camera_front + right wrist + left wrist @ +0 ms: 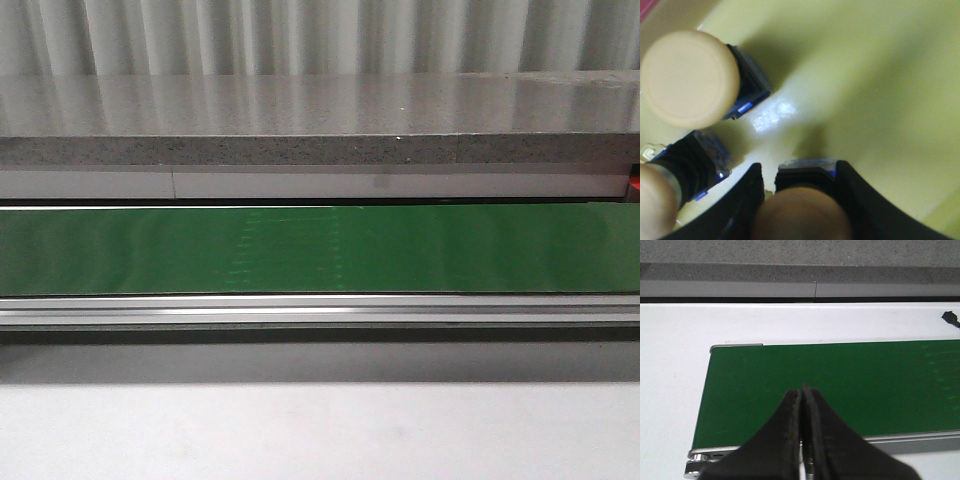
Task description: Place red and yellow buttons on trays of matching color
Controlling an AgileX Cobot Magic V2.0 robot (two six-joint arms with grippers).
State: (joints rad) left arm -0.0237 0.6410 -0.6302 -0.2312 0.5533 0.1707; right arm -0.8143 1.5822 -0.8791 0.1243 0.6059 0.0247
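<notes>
Right gripper (802,200) sat low over the yellow tray (875,85), jaws set around a yellow button (801,212) at bottom centre, pinching its dark body. Two more yellow buttons (689,77) lay on the tray at left. Left gripper (802,440) hung over the green belt (840,385), jaws pressed together, empty.

left pincer (802,440) closed and empty; right pincer (800,200) clamps a button (800,215).

I see a plain green belt (320,250) below a speckled grey counter (300,120). My right camera shows pale yellow buttons (689,77) with black-and-blue bases on a glossy yellow tray (880,85); black fingers (860,205).
</notes>
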